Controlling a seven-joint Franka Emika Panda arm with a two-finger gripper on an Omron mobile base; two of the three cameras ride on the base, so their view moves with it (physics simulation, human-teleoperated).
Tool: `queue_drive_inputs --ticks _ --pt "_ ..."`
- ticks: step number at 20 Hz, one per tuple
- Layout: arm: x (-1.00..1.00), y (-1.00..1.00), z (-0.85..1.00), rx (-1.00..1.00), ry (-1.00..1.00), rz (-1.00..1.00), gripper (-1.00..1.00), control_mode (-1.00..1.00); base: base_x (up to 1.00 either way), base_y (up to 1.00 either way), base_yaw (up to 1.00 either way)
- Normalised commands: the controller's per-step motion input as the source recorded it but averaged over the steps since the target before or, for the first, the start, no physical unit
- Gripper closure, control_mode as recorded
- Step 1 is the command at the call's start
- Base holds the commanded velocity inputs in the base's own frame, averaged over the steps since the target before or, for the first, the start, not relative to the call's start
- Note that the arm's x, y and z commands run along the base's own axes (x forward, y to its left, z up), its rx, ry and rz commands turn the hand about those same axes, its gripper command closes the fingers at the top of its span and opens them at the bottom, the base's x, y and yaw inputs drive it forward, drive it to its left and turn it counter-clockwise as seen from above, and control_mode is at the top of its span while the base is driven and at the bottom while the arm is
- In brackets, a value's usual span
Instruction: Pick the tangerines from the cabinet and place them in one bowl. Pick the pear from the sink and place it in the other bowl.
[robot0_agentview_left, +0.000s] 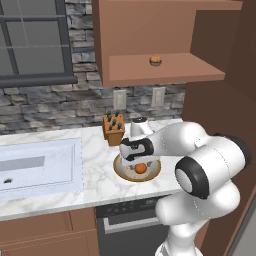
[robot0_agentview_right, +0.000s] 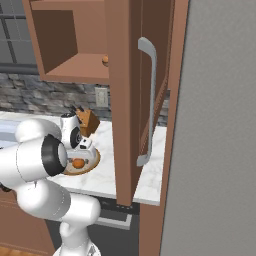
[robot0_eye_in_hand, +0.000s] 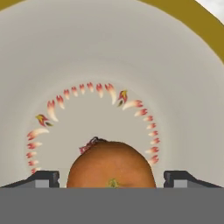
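Observation:
A bright orange tangerine (robot0_eye_in_hand: 111, 166) lies inside the shallow tan-rimmed bowl (robot0_agentview_left: 120, 171) on the marble counter. My gripper (robot0_eye_in_hand: 111, 178) hangs just above it, open, with a gap between the fruit and each of the fingertips (robot0_eye_in_hand: 46, 178). From the left base the gripper (robot0_agentview_left: 139, 161) sits over the tangerine (robot0_agentview_left: 140, 168). A duller tangerine (robot0_agentview_left: 155, 60) with a brownish top rests on the shelf of the open cabinet (robot0_agentview_left: 165, 72). The sink (robot0_agentview_left: 40, 167) is at the left. The pear and the other bowl are out of view.
A wooden knife block (robot0_agentview_left: 113, 128) stands just behind the bowl. The cabinet's open door (robot0_agentview_right: 125, 100) with its long grey handle (robot0_agentview_right: 148, 100) hangs over the counter's right end. A tall panel closes the right side. A dark appliance front (robot0_agentview_left: 125, 215) sits below the counter.

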Motion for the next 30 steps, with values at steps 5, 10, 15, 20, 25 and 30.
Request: queue_drive_inputs --ticks 5,10,15,20,25,30 --pt "0.00 -0.02 0.01 0.00 -0.01 0.00 -1.00 -1.00 0.00 0.00 0.00" --pt "0.00 0.00 0.25 0.00 -0.14 0.00 -1.00 -1.00 0.00 0.00 0.00" --pt "0.00 0.00 0.54 0.00 -0.20 0.00 -1.00 -1.00 0.00 0.00 0.00" --pt "-0.08 0.00 0.56 0.00 -0.23 0.00 -1.00 -1.00 0.00 0.00 0.00" --pt "-0.07 -0.01 0.60 0.00 -0.24 0.00 -1.00 -1.00 0.00 0.00 0.00" --pt "-0.08 -0.14 0.61 0.01 -0.17 0.00 -1.00 -1.00 0.00 0.00 0.00"
